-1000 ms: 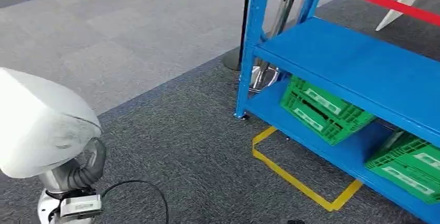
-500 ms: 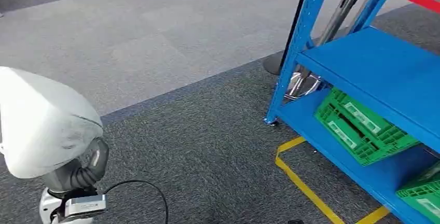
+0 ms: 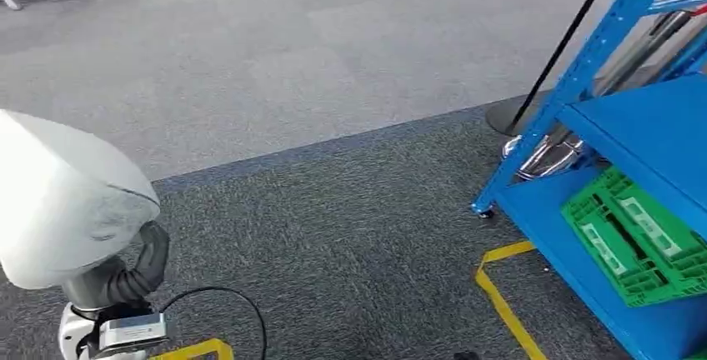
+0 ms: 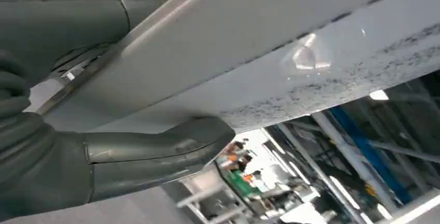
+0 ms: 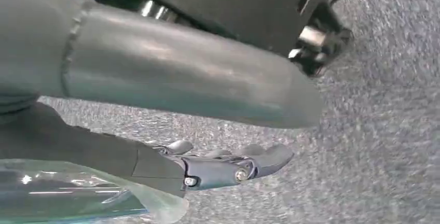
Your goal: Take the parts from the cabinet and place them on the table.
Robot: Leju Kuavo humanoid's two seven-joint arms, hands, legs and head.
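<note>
My left hand (image 3: 137, 272) grips a large white rounded part (image 3: 67, 202) at the lower left of the head view. In the left wrist view its thick grey thumb (image 4: 155, 151) presses under the part's white scuffed face (image 4: 259, 63). The blue cabinet (image 3: 642, 127) stands at the right edge, with a green crate (image 3: 634, 239) on its bottom shelf. My right hand (image 5: 207, 167) hangs over grey carpet with its fingers stretched out and nothing between them. A clear glossy shape (image 5: 62, 193) lies beside the palm; I cannot tell what it is.
Yellow tape (image 3: 500, 293) marks the dark carpet in front of the cabinet. A stanchion's round base (image 3: 513, 114) and chrome pole stand by the cabinet's corner post. A black cable (image 3: 225, 302) loops near my left wrist. Lighter grey carpet spreads beyond.
The camera has swung left: the cabinet and crates have slid to the picture's right edge. The white part stays in my left hand.
</note>
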